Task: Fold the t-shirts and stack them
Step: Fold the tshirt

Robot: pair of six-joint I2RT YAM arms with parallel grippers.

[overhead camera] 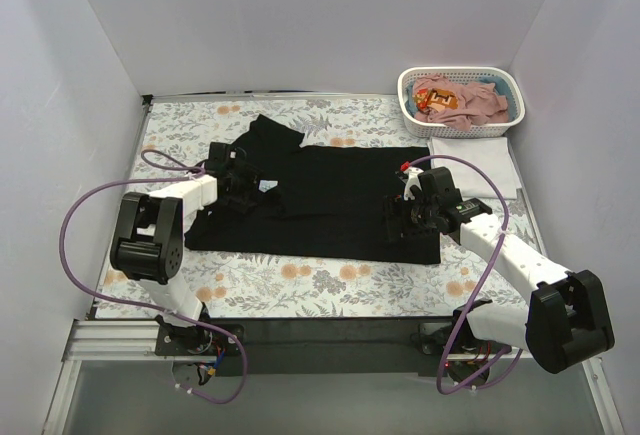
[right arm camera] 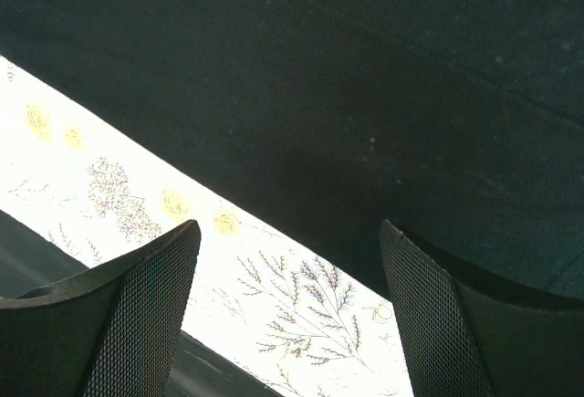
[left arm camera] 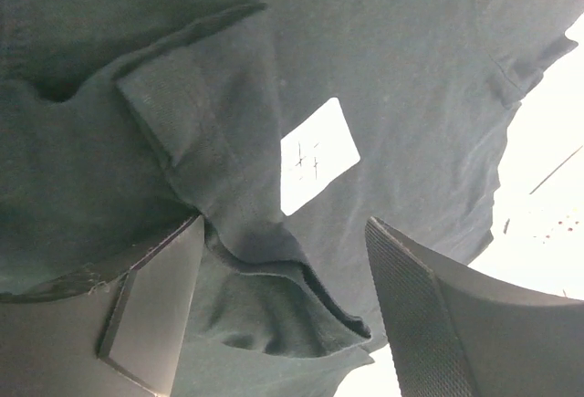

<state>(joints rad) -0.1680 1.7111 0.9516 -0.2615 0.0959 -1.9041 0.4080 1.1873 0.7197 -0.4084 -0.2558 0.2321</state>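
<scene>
A large black t-shirt (overhead camera: 330, 195) lies spread on the floral cloth (overhead camera: 300, 280). My left gripper (overhead camera: 243, 183) is low over its collar, beside the small white neck label (left arm camera: 317, 153). Its jaws (left arm camera: 285, 228) stand open around a raised fold of black fabric (left arm camera: 265, 287); the fold touches the left finger, and the right finger is apart from it. My right gripper (overhead camera: 400, 217) hovers open over the shirt's near hem at the right (right arm camera: 365, 123), with nothing between its fingers (right arm camera: 287, 228). A white t-shirt (overhead camera: 480, 160) lies folded to the right. Dusty-pink t-shirts (overhead camera: 470, 100) fill the basket.
The white slotted basket (overhead camera: 470, 130) stands at the back right corner. White walls close in the left, back and right sides. A dark strip (overhead camera: 330, 330) runs along the near table edge by the arm bases. Bare floral cloth (right arm camera: 137, 178) shows under the right gripper.
</scene>
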